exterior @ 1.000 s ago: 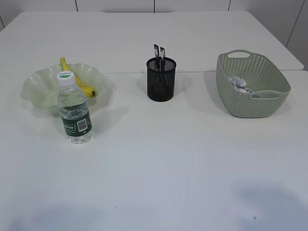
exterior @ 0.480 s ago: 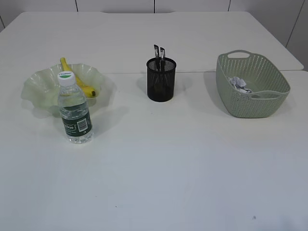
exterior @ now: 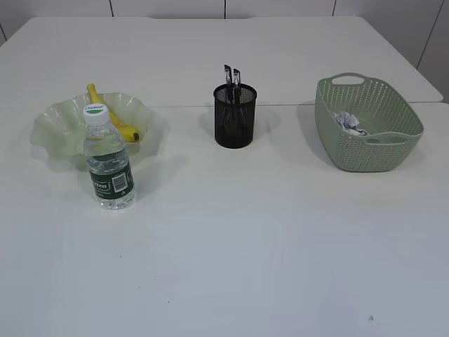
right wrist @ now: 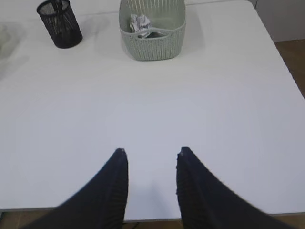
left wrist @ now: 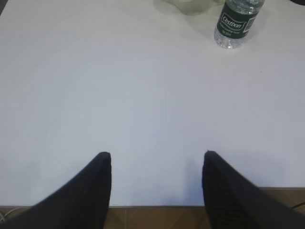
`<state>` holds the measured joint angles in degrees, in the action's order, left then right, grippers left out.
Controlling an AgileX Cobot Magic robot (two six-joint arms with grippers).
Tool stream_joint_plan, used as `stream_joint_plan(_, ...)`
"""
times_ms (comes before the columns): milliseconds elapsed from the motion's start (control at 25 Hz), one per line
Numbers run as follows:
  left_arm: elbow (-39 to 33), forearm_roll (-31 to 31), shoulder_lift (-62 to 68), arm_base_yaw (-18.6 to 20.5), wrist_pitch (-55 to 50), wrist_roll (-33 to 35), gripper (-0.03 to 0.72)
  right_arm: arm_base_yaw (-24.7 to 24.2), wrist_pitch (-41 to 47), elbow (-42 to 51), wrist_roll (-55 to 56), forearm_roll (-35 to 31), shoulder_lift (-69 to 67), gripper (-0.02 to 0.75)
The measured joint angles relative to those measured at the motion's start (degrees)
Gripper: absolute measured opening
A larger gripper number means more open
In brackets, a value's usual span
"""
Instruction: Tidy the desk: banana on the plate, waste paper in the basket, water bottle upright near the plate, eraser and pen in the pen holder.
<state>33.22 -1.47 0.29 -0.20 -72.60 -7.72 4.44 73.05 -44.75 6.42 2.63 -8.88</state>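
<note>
Banana (exterior: 116,117) sat on the plate (exterior: 52,126), bottle (exterior: 109,161) upright beside it, paper (exterior: 349,122) in the basket (exterior: 372,151), pens in the holder (exterior: 235,116), eraser unseen, so we judged it nearly done, left claw (left wrist: 156,162) and right claw (right wrist: 150,155) both spread and empty.

wide bare table (exterior: 231,239) in front, bottle (exterior: 109,160), pen holder (exterior: 235,116), basket (exterior: 367,123) behind

The exterior view looks down at a slant across the white bench (exterior: 231,239) from its near side. Each wrist view sits low over the near edge, facing away: the left shares the clear plastic water bottle (left wrist: 236,21), the right the black mesh pen holder (right wrist: 59,24) and pale green woven basket (right wrist: 151,40).
</note>
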Motion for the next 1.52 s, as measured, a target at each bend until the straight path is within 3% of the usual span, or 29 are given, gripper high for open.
stream_joint_plan(200, -1.12, -1.03, 0.0, 0.0, 0.12, 0.23, 0.421, 0.0, 0.0, 5.79, -1.92, 0.01, 0.12, 0.27)
stream_joint_plan(520, -2.46, -2.49, 0.0, 0.0, 5.99, 0.33, 0.462, 0.0, -6.82, 14.84, -2.98, 0.71, 0.12, 0.351)
stream_joint_plan(760, -3.79, -2.72, 0.0, 0.0, 8.74, 0.33, 0.508, 0.0, -7.76, 15.49, -3.22, 0.71, 0.12, 0.357)
stream_joint_plan(1520, -3.79, -2.74, 0.0, 0.0, 8.84, 0.33, 0.505, 0.12, -7.76, 15.49, -3.31, 0.83, 6.12, 0.357)
